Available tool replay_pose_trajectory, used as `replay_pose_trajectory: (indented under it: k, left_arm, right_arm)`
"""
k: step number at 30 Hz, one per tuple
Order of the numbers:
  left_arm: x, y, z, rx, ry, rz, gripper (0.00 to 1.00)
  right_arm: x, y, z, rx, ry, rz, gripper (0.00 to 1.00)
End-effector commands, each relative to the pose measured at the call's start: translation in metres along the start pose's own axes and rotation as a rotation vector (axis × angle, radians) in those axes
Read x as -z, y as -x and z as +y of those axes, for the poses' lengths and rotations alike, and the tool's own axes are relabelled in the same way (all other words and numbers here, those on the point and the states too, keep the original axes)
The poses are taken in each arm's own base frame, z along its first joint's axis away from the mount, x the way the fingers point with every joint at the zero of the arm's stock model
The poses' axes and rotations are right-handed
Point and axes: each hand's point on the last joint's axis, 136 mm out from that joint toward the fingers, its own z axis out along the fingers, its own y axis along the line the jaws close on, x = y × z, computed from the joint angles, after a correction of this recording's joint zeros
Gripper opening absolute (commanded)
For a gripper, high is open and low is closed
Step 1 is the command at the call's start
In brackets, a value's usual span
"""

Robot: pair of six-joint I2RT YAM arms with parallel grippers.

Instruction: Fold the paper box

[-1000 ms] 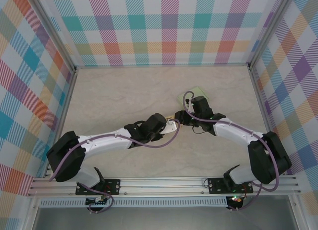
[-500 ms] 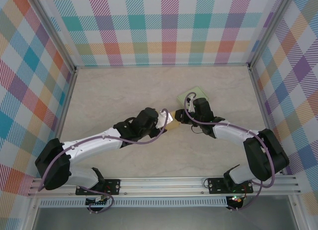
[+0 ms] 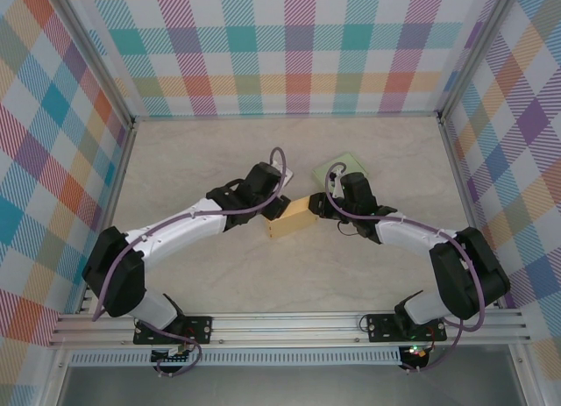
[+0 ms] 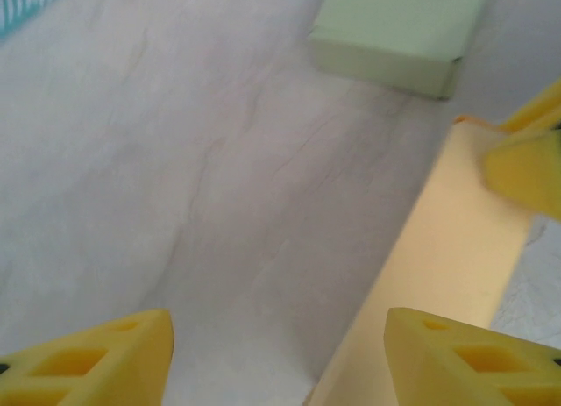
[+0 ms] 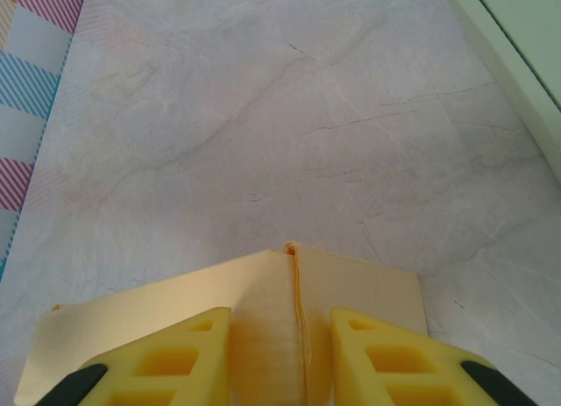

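The big table (image 3: 193, 178) has a pale stone look, and checked walls stand around it. Two white and black arms reach in from the near edge and come together close to the middle.

The paper box (image 3: 294, 217) is held above the table between the two arm tips, a bit to the right of the middle. It is long and low, and its color is a soft tan yellow. It is slanted, with its right end farther back than its left end.

The right gripper (image 5: 280, 323) pinches the right end of the paper box. Its yellow fingers (image 5: 166, 362) sit close together with the paper squeezed between them. A thin seam runs down the paper right there, where two pieces meet.

The left gripper (image 4: 279, 323) has its jaws spread wide and holds nothing. The paper box runs just beside its right finger, and bare table shows between the jaws.

A small green box (image 3: 344, 169) sits flat on the table just behind the right gripper.
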Motion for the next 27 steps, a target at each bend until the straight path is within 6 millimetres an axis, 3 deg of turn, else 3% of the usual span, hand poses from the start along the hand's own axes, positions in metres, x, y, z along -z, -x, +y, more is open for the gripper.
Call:
replay_pose_trajectory:
  k: [1, 9, 16, 20, 22, 27]
  left_arm:
    - [0.004, -0.024, 0.022, 0.236, 0.092, 0.076, 0.62]
    - [0.011, -0.043, 0.014, 0.480, -0.003, 0.026, 0.58]
    - [0.000, -0.069, 0.006, 0.530, -0.042, 0.077, 0.42]
    - [-0.005, -0.082, 0.003, 0.543, -0.049, 0.101, 0.41]
    - [-0.002, -0.082, 0.005, 0.552, -0.045, 0.094, 0.41]
    - [0.020, -0.062, 0.024, 0.605, 0.000, -0.015, 0.44]
  right_arm:
    - [-0.001, -0.058, -0.048, -0.049, -0.169, 0.194, 0.30]
    - [-0.002, -0.057, -0.046, -0.049, -0.163, 0.187, 0.30]
    - [-0.004, -0.059, -0.048, -0.048, -0.171, 0.193, 0.30]
    - [-0.006, -0.060, -0.049, -0.050, -0.172, 0.195, 0.29]
    - [-0.006, -0.061, -0.049, -0.050, -0.173, 0.198, 0.29]
    - [-0.007, -0.061, -0.050, -0.052, -0.176, 0.197, 0.29]
